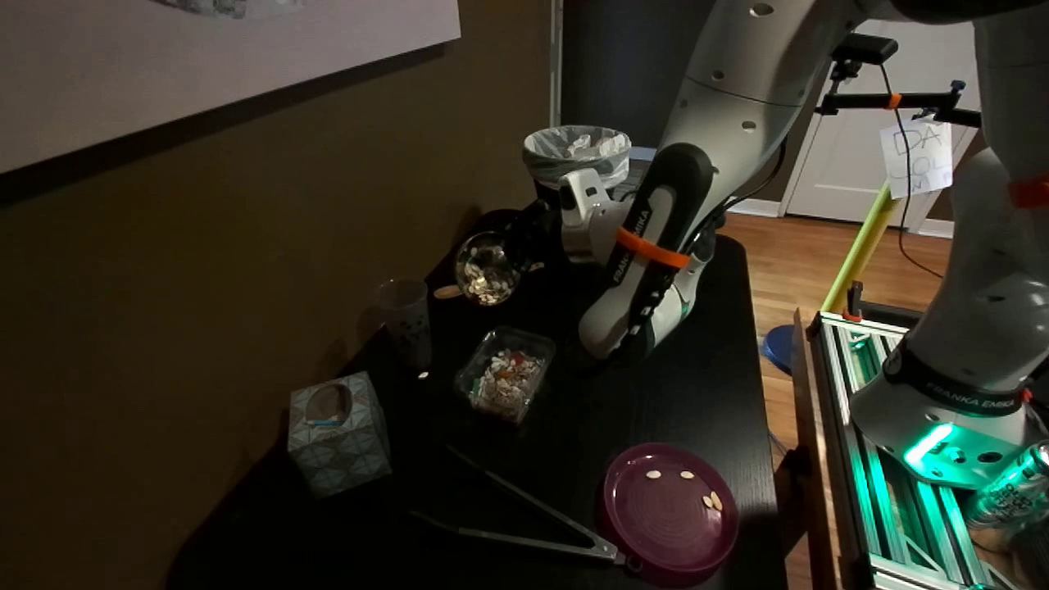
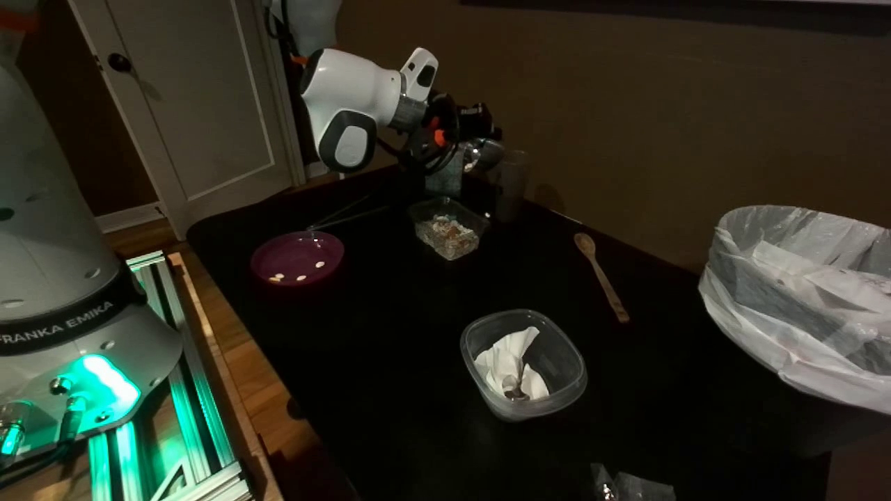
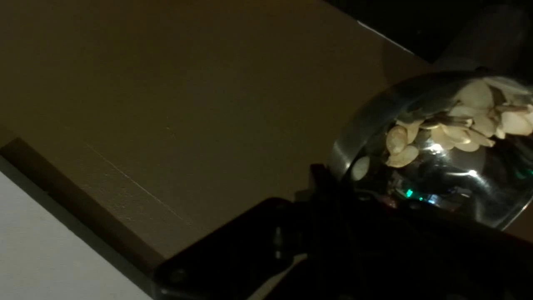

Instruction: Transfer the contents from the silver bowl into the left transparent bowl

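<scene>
Tilted silver bowl held, contents inside, near the worktop's wall-side edge.
Its rim is pinched by the gripper's fingers; the clear squarish bowl is set apart.

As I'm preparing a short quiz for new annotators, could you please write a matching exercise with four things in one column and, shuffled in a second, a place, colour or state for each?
Column one
1. silver bowl
2. plate
3. tongs
4. squarish clear container

Column two
A. magenta, with a few pale bits on it
B. mixed bits heaped inside
C. tilted, its rim held in the gripper
D. two legs spread in a V

Right pairs: 1-C; 2-A; 3-D; 4-B
</scene>
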Tool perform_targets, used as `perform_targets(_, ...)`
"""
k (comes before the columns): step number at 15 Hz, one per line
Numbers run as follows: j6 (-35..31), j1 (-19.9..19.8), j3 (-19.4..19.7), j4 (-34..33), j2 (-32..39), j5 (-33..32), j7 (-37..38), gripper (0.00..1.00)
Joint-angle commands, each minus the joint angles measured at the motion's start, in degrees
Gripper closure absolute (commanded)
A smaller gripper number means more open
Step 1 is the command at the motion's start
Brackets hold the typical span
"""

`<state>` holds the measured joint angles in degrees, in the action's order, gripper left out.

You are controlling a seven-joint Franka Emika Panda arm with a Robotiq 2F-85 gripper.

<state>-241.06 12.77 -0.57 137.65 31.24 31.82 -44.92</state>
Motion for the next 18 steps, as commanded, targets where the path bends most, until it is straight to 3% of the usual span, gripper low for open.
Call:
perform_targets(1, -3.6, 2.5, 2.4, 0.1, 3.1, -1.4, 1.3, 0.99)
perform_targets(2, -0.6, 7.1, 7.3, -2.1, 2.9, -0.5, 1.4, 0.99)
perform_targets(4, -2.5, 9.7, 10.6, -3.3, 5.2, -1.1, 1.8, 0.99)
perform_targets(6, -2.5, 15.0, 16.8, -5.3, 7.1, -1.9, 3.3, 0.99)
perform_targets(10, -2.5, 23.0, 25.5, -5.2, 10.0, -5.2, 7.7, 0.99)
perform_targets(18, -2.4, 29.7, 35.1, 0.9, 12.3, -14.9, 16.5, 0.99)
